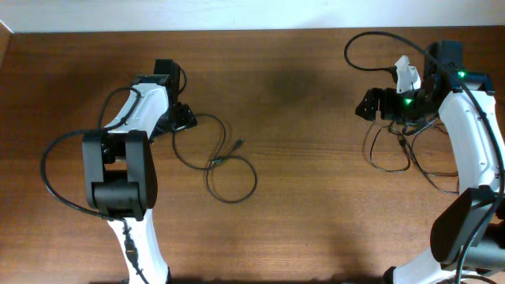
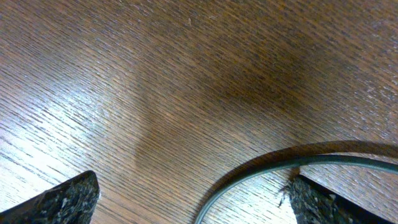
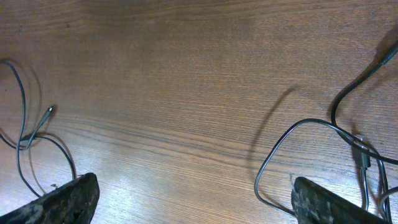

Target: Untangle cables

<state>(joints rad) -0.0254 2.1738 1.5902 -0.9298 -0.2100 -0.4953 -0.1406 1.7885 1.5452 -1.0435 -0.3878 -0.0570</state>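
Two loose bunches of thin black cables (image 1: 215,163) lay well apart on the wooden tabletop (image 1: 316,221), one looping just beside the left fingers (image 2: 62,199) and the other sprawled near the right fingers (image 3: 62,202), and both pairs were spread wide open, pinching nothing at all

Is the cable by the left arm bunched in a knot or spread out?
Spread out: the cable lies in loose open loops on the table, crossing itself near its plug.
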